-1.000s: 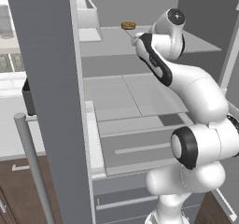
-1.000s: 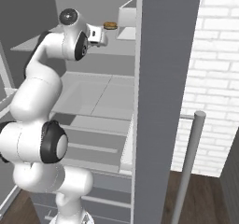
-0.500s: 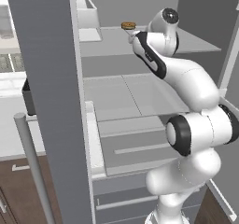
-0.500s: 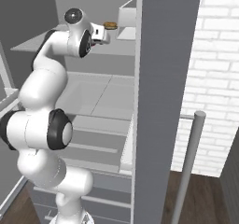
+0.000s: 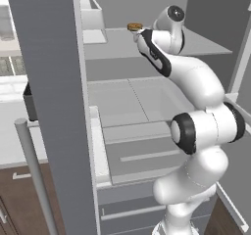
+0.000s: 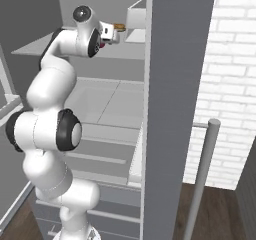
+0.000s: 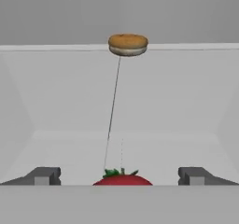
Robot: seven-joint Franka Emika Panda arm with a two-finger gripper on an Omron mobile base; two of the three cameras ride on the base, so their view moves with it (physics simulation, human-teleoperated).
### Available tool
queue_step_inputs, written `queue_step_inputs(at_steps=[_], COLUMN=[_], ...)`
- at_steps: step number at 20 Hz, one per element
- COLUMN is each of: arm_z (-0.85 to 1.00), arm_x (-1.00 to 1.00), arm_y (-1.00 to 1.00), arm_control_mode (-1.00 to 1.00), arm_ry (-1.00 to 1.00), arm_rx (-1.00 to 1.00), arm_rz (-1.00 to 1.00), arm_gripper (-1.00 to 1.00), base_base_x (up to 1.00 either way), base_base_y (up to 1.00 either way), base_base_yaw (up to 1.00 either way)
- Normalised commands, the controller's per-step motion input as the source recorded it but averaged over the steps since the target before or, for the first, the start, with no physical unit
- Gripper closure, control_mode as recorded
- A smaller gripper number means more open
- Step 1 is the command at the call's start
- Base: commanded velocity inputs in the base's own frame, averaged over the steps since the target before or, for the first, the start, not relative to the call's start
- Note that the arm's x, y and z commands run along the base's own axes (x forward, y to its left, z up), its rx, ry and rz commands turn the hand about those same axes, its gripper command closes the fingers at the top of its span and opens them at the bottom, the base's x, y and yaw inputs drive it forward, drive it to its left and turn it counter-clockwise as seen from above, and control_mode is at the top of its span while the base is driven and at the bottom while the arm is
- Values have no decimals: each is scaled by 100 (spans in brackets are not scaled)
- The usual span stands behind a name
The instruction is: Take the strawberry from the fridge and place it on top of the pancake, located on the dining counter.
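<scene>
Red strawberry [image 7: 122,179] is seen on the fridge shelf [image 7: 121,101], at 6 o'clock between wide-open hand [image 7: 120,176] fingers, nothing gripped; positioned for grasping. Brown patty [image 7: 128,44] at 12 o'clock.

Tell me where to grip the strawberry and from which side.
Grip the strawberry across its rounded red body, below the green leaves, coming forward and down at a slant as the open claw already points; it sits centred between the fingertips.

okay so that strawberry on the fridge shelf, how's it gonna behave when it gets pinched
The strawberry looks small and rounded, so it may roll or squirt sideways. It is probably soft and light, so a gentle squeeze seems wise. The end effector stands open astride it, which should help centre it.
</scene>
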Motion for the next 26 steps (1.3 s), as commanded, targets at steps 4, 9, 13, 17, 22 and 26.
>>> queue_step_inputs(at_steps=[4,9,13,17,22,26], arm_z=[-3,-24,-29,-9,19,8], arm_x=[12,-29,-27,-13,-61,-100], arm_y=[0,-3,0,0,0,0], arm_control_mode=[-100,-100,-100,-100,-100,-100], arm_ry=[0,-4,-1,-2,-6,-5], arm_rx=[0,0,0,0,0,2], arm_rz=[0,0,0,0,0,0], arm_gripper=[100,100,100,100,100,100], base_base_x=[0,0,0,0,0,0], base_base_y=[0,0,0,0,0,0], base_base_yaw=[0,0,0,0,0,0])
